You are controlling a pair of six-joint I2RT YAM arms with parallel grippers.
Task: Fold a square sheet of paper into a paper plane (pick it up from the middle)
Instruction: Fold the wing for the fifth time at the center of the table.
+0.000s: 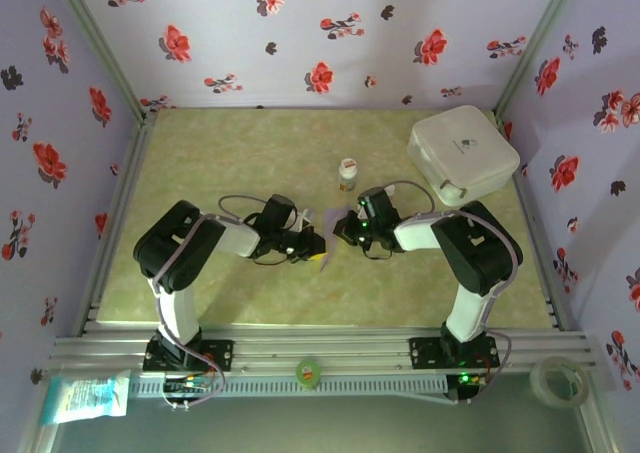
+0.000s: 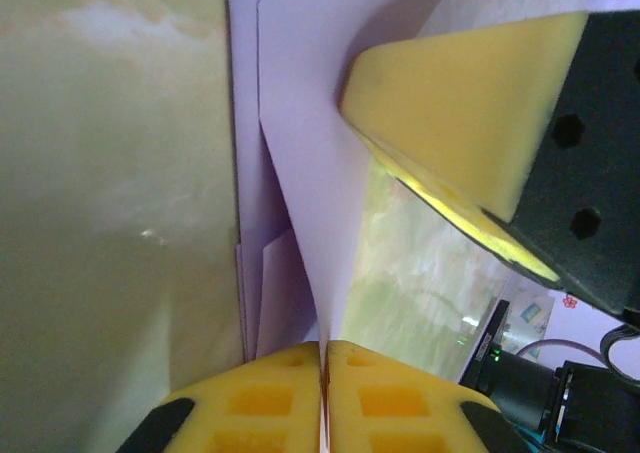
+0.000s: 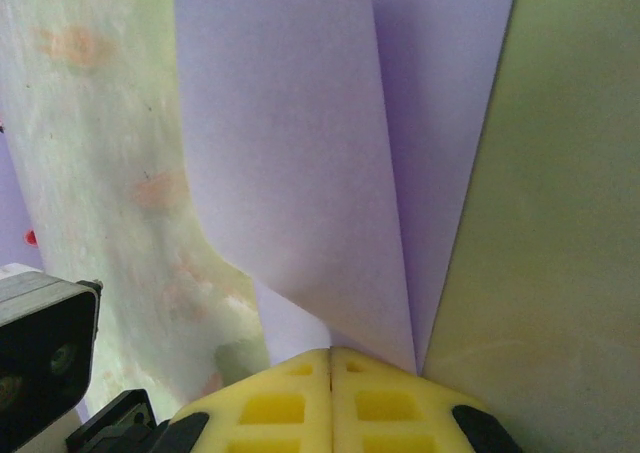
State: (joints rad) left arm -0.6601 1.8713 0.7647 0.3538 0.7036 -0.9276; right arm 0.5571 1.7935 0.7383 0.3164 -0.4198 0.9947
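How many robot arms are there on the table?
2. The left arm reaches in from the left side, the right arm from the right, and they meet at the lilac paper in the middle. None seem hidden.

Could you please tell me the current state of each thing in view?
paper: folded, pinched near the middle
left claw: shut on paper
right claw: shut on paper
box: lid closed
bottle: upright

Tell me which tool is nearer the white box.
Right. The right tool sits left of the white box and lower in the top view; the left tool is further left again, across the square sheet of paper.
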